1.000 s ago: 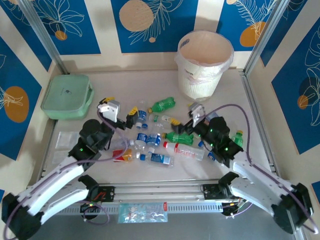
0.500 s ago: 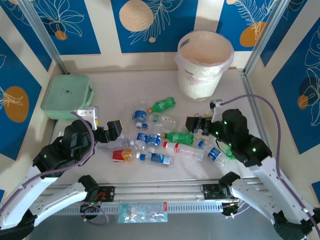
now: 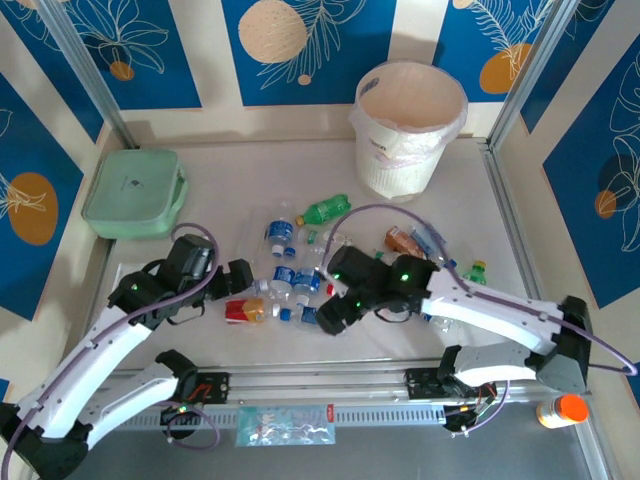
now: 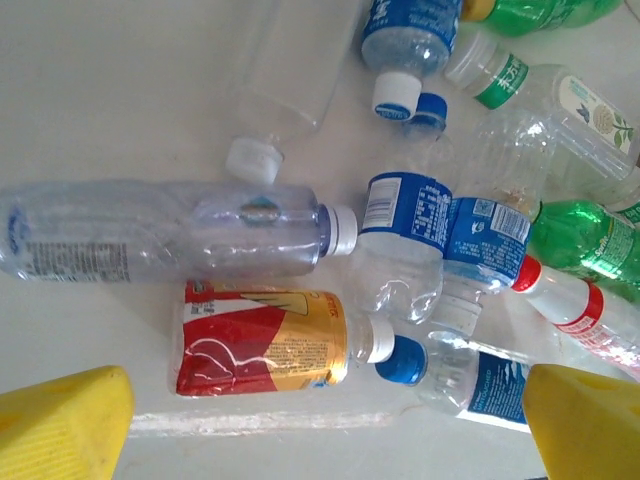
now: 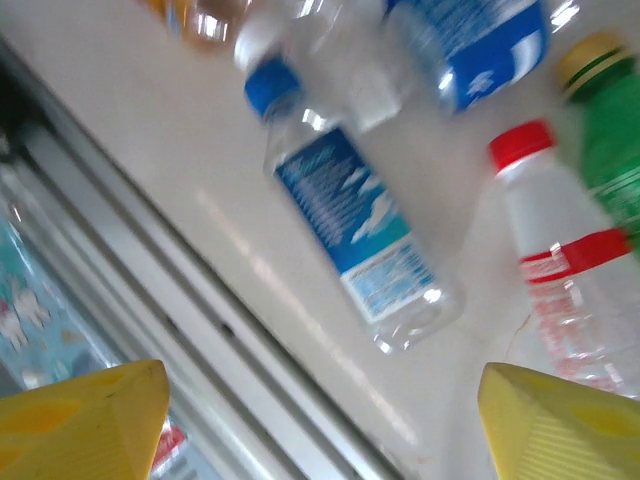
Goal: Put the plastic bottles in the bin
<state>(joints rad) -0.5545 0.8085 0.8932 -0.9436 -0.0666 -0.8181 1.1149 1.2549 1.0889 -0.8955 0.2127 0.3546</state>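
Observation:
Several plastic bottles (image 3: 290, 278) lie in a loose pile mid-table. The white bagged bin (image 3: 410, 130) stands at the back right, far from both grippers. My left gripper (image 3: 240, 276) hovers at the pile's left edge, open (image 4: 325, 440), with its yellow fingertips (image 4: 60, 425) wide apart. Just ahead of it lie a red-and-gold labelled bottle (image 4: 265, 340) and a long clear bottle (image 4: 170, 230). My right gripper (image 3: 326, 317) is well above the pile's near edge, open (image 5: 320, 430) and holding nothing. A blue-labelled, blue-capped bottle (image 5: 350, 215) lies ahead of it, beside a red-capped one (image 5: 550, 260).
A pale green lidded box (image 3: 133, 192) sits at the back left. An orange-capped bottle (image 3: 562, 410) lies off the table's near right corner. The metal rail (image 5: 150, 300) along the near edge runs under the right gripper. A green bottle (image 3: 477, 272) lies apart at the right.
The right arm has swung left across the pile and come lower above its near edge. The left gripper has come down and moved toward the table's near side. No bottle has been picked up.

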